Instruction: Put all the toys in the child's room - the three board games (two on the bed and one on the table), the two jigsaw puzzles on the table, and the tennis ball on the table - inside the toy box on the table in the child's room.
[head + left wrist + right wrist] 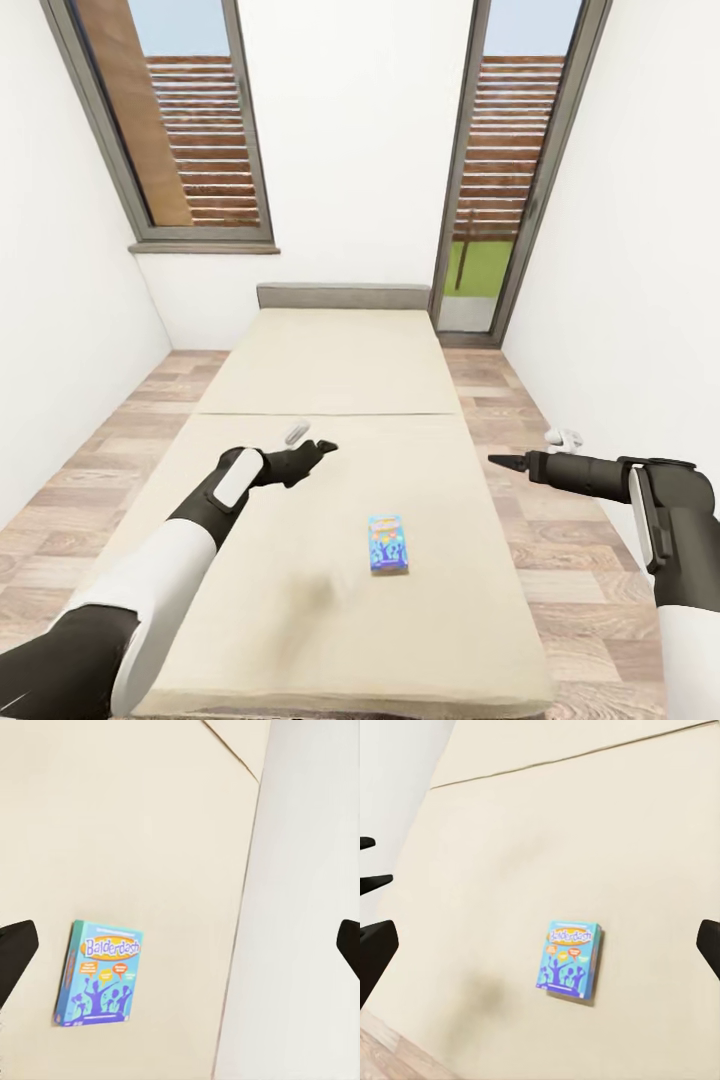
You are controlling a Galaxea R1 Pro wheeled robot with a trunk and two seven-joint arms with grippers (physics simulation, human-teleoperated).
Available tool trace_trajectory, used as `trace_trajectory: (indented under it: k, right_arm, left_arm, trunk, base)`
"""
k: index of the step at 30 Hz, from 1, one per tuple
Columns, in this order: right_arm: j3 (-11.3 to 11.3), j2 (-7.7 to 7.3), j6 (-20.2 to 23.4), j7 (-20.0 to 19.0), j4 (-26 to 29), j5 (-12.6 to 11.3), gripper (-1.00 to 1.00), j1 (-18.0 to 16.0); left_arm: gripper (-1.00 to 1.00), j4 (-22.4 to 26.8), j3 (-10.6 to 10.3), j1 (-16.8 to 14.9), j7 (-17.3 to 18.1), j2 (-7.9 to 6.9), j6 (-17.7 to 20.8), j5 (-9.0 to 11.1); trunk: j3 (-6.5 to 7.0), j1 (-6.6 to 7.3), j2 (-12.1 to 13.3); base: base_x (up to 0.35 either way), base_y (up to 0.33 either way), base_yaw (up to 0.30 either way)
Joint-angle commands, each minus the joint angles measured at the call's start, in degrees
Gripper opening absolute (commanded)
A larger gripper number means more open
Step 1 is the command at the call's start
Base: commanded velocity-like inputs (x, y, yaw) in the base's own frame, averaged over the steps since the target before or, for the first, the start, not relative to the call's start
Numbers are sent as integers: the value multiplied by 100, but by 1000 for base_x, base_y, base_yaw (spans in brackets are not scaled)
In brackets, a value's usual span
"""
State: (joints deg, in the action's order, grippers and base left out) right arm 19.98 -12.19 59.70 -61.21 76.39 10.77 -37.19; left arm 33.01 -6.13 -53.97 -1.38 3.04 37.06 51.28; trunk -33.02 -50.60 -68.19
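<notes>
A blue cartoon-printed board game (386, 543) lies flat on the beige bed (330, 370), near its foot and right of centre. The same box appears in the left wrist view (99, 973) and in the right wrist view (569, 959). My left gripper (325, 445) hovers open over the mattress, up and left of the box, fingertips (15, 949) far apart. My right gripper (497, 460) hangs open off the bed's right edge, fingertips (376, 949) spread wide and empty. The table, toy box, jigsaw puzzles and tennis ball are out of view.
The grey headboard (343, 296) stands against the far white wall between two dark-framed slatted windows (200, 130) (510, 170). Wood-plank floor (545, 520) runs in a strip along each side of the bed, with white walls close on both sides.
</notes>
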Motion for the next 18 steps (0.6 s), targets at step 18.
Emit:
trace_trajectory:
  k: [18]
  right_arm:
    - [1, 0, 30, -58, 11, 54, 100, 1]
  left_arm:
    - [100, -672, -33, -97, 802, -150, -24, -15]
  trunk:
    - [-498, -396, -727]
  base:
    - [0, 0, 0]
